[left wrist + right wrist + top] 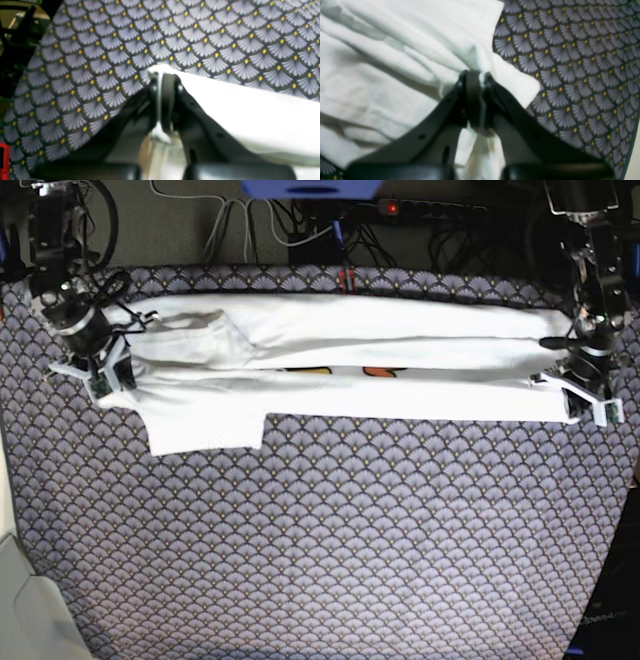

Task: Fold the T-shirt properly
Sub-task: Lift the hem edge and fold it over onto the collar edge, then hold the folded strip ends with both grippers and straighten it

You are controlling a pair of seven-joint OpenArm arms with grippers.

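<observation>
Across the patterned surface (pixel 320 560), both fingers pinch the T-shirt (pixel 400 395); keep it taut, carrying ends evenly.

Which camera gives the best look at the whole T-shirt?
The base view: it shows the T-shirt stretched full length across the patterned tablecloth, a sleeve hanging down at one end. Each wrist view shows only part of the T-shirt, pinched in the left gripper or the right gripper.

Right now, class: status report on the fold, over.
Both pincers, left and right, shut on T-shirt. Shirt stretched between them, folded lengthwise. Nothing in the way.
</observation>
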